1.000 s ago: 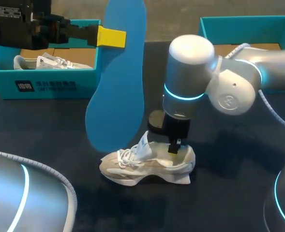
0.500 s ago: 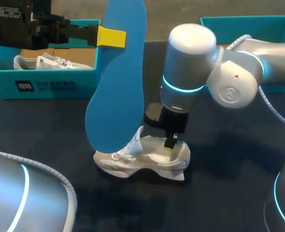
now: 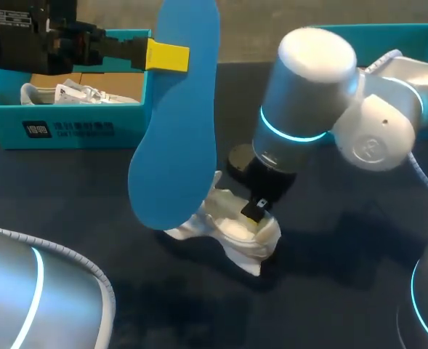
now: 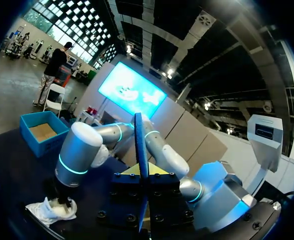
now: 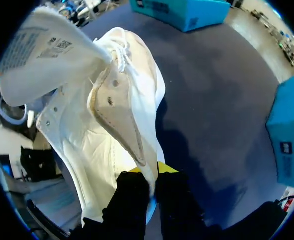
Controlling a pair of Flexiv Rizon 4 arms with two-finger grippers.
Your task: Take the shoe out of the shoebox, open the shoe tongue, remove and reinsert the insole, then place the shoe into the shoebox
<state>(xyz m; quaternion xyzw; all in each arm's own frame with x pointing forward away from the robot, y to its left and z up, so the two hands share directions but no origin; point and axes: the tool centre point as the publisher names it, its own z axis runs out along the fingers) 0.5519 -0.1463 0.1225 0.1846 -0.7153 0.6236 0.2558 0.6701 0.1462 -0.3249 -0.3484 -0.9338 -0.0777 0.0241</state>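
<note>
Right now your right gripper [image 3: 257, 212] is clamped on the heel collar of the shoe [image 3: 235, 231], near the middle of the table [image 3: 330, 291]. Its fingertips are mostly buried in the collar, and the shoe's toe is hidden behind the insole [image 3: 181, 123]. Your left gripper [image 3: 166, 56] pinches that blue insole upright above the table, and beyond it the shoebox [image 3: 68, 129] sits at the far left corner, partly covered by your left arm.
</note>
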